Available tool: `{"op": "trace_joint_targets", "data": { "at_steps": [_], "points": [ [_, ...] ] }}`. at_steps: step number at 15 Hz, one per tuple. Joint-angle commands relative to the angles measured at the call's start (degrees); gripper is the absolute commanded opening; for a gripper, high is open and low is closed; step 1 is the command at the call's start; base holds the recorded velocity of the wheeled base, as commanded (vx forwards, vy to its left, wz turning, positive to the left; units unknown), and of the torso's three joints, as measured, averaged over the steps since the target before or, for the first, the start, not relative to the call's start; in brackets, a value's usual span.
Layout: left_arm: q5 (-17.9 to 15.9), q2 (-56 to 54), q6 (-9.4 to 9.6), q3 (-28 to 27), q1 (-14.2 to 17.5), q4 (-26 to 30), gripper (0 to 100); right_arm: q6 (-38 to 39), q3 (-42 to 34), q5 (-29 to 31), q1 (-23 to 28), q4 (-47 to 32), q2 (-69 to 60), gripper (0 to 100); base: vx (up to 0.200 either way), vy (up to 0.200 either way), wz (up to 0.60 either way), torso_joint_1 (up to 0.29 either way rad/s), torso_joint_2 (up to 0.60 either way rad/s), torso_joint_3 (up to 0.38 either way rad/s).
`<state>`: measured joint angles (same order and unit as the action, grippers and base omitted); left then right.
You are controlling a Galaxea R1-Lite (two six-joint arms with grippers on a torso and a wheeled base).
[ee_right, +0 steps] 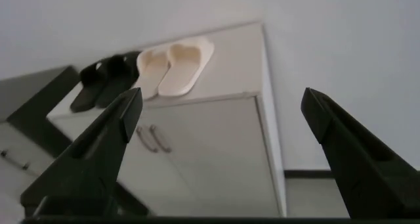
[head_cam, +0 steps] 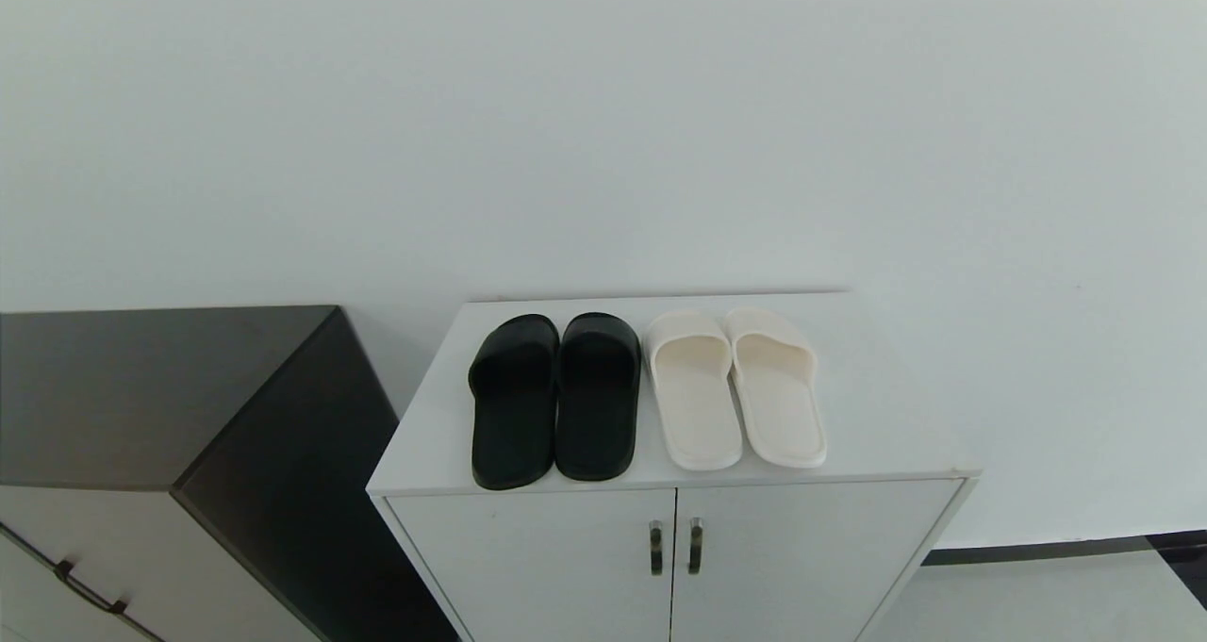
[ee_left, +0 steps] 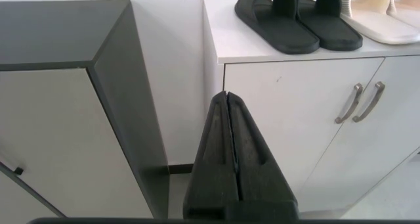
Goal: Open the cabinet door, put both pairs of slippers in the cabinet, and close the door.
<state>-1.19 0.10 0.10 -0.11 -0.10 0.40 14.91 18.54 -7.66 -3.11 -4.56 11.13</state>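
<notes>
Two pairs of slippers stand side by side on the white cabinet [head_cam: 886,416] in the head view. The black pair [head_cam: 554,399] is on the left and the white pair [head_cam: 735,389] just beside it on the right. Their toes point to the far wall [head_cam: 603,133] and their heels lie near the front edge. Both doors below are shut; the left handle [head_cam: 655,546] and the right handle [head_cam: 695,544] hang close together at the centre seam. A dark cabinet [head_cam: 160,387] stands to the left, a narrow gap away. Pale floor [head_cam: 1037,595] shows at the right, with a dark skirting along the wall.

In the left wrist view, the left gripper [ee_left: 228,96] has its fingers pressed together with nothing between them. It sits low, in front of the white cabinet's left edge and to the left of the handles.

In the right wrist view, the right gripper [ee_right: 222,99] is spread wide and empty. It is in front of the cabinet, high enough to look down on its top, facing about level.

The step in hand appears to be the first one, opening a door; neither pair has been touched. Your next move calls for bringing a gripper to one handle, closing around it and pulling along the hinge's arc. The right gripper, already spread, looks the better placed. With the handles so close, take care to catch only one.
</notes>
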Motion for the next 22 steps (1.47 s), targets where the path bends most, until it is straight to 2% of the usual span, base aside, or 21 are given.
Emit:
{"op": "trace_joint_targets", "data": {
  "at_steps": [1,4,6,7,9,11,13,16,22],
  "points": [
    [0.1,0.1,-0.01,0.0,0.0,-0.1,0,0.4,0.7,-5.6,-5.5,-0.8,18.8,100,0.000,0.000,0.00,0.000,0.00,0.000],
    [0.1,0.1,-0.01,-0.1,0.0,0.0,0,-1.2,1.1,-5.4,-13.9,7.9,30.2,100,0.000,0.000,0.00,0.000,0.00,0.000],
    [0.0,0.1,-0.01,0.0,0.0,-0.1,0,-1.2,4.1,-1.7,-19.0,11.2,39.1,100,0.000,0.000,0.00,0.000,0.00,0.000],
    [0.0,0.1,-0.01,-0.1,0.0,0.0,0,-0.8,5.7,0.8,-21.4,12.6,42.8,100,0.000,0.000,0.00,0.000,0.00,0.000],
    [0.0,0.1,-0.10,-0.1,0.0,-0.1,0,-0.5,8.4,8.7,-29.3,19.7,52.0,100,0.000,0.000,0.00,0.000,0.00,0.000],
    [0.1,0.1,-0.10,-0.1,0.0,-0.1,0,0.7,10.7,16.7,-37.1,23.5,59.4,100,0.000,0.000,0.00,0.000,0.00,0.000],
    [0.0,0.1,-0.10,-0.1,0.0,0.0,0,3.2,14.9,23.0,-42.3,27.7,66.6,100,0.000,0.000,0.00,0.000,0.00,0.000],
    [0.1,0.1,-0.19,0.0,0.0,-0.1,0,3.6,23.2,31.6,-45.4,31.2,77.6,100,0.000,0.000,0.00,0.000,0.00,0.000],
    [0.0,0.0,-0.54,-0.1,0.0,-0.1,0,3.0,34.2,41.8,-46.7,33.7,91.3,100,0.000,0.000,0.00,0.000,0.00,0.000]
  ]
}}
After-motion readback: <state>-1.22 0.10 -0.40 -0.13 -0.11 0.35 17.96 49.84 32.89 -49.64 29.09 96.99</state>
